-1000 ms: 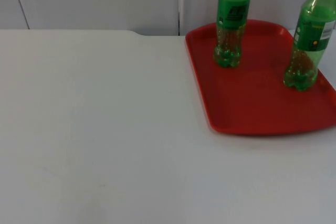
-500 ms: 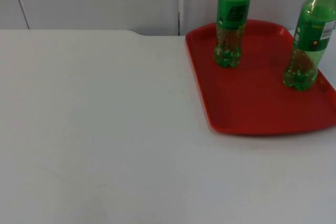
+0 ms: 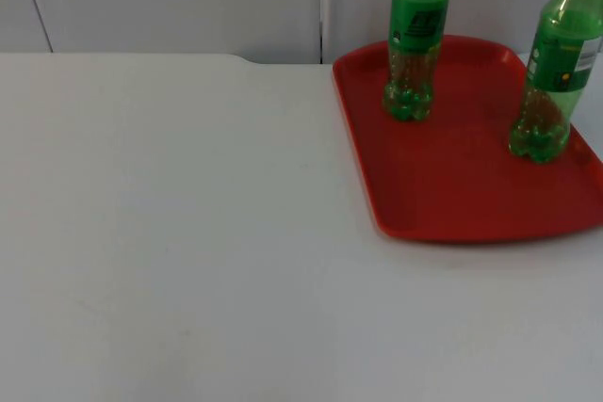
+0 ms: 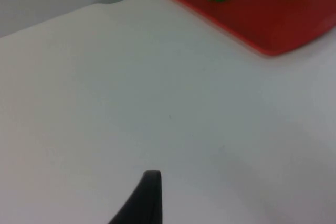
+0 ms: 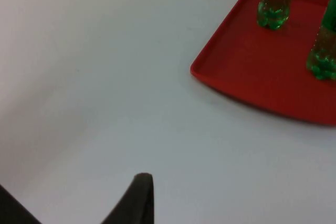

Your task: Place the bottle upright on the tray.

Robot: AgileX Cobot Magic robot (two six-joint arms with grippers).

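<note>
Bottles, two green ones, stand upright on a red tray (image 3: 452, 185) at about 2 o'clock on the white table (image 3: 188, 233): one bottle (image 3: 413, 44) by the tray's far edge, the other bottle (image 3: 551, 82) near its right edge, well apart. The tray's near half is bare. Each wrist view shows one black fingertip, left pincer (image 4: 142, 200) and right pincer (image 5: 134, 200), above bare table; the right is wide open; how far the left is open cannot be told.
</note>
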